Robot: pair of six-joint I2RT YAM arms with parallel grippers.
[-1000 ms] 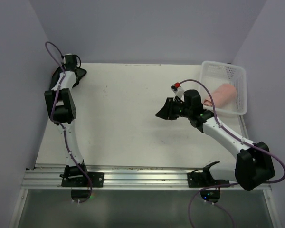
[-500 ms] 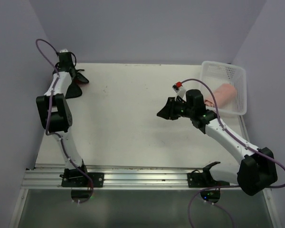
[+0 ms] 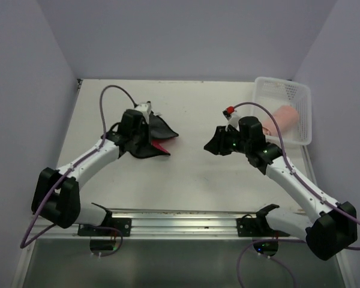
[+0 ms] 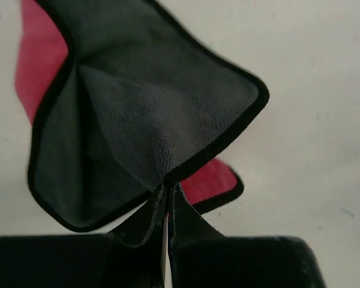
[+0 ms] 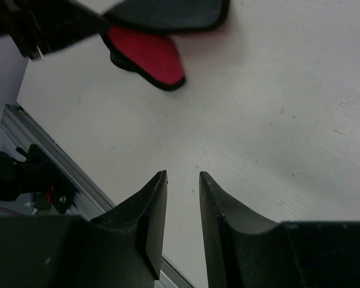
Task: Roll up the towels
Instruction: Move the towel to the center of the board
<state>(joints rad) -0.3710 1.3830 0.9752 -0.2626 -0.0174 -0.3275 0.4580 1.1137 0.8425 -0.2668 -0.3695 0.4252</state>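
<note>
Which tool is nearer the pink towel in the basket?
Right. The right tool hovers beside the basket holding the pink towel; the left tool is across the table, pinching the black cloth.

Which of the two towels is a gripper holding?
The black-and-red cloth, pinched by the left gripper; the pink towel lies in the basket.

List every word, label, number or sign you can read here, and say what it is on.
None can be read. No text shows on the dark cloth, the pink towel or the basket.
</note>
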